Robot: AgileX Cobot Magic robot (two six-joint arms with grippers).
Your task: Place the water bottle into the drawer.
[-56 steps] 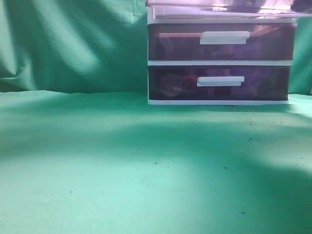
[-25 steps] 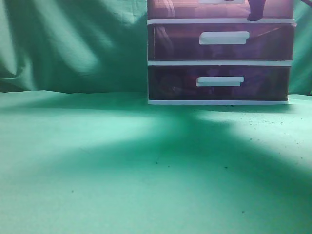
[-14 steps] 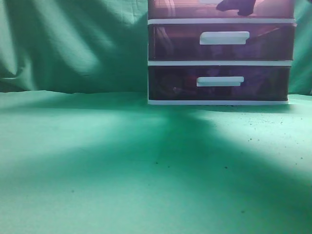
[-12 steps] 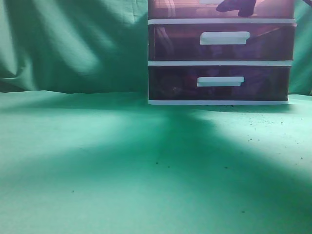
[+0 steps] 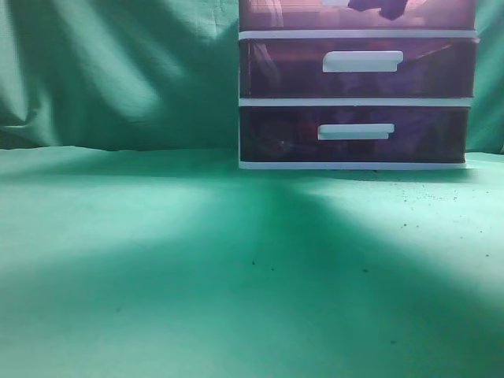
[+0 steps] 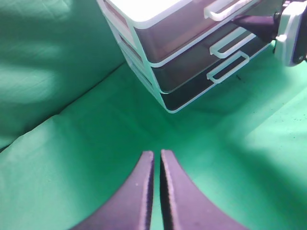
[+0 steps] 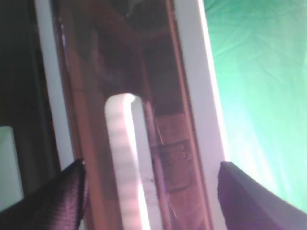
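The drawer is the top tier of the white-framed cabinet, cut off by the top edge of the exterior view. Its dark purple front sits in line with the frame. My right gripper is a dark shape in front of it. In the right wrist view the right gripper is open, with its fingers either side of the drawer front and the white bar handle, holding nothing. My left gripper is shut and empty, high above the green cloth and well back from the cabinet. No water bottle shows clearly.
Two like drawers sit below the top one. Green cloth covers the table and hangs as a backdrop. The right arm shows at the cabinet's front in the left wrist view.
The top drawer, pulled out over the lower ones 2.2 s ago, now sits pushed in. The right gripper has moved left along its front.
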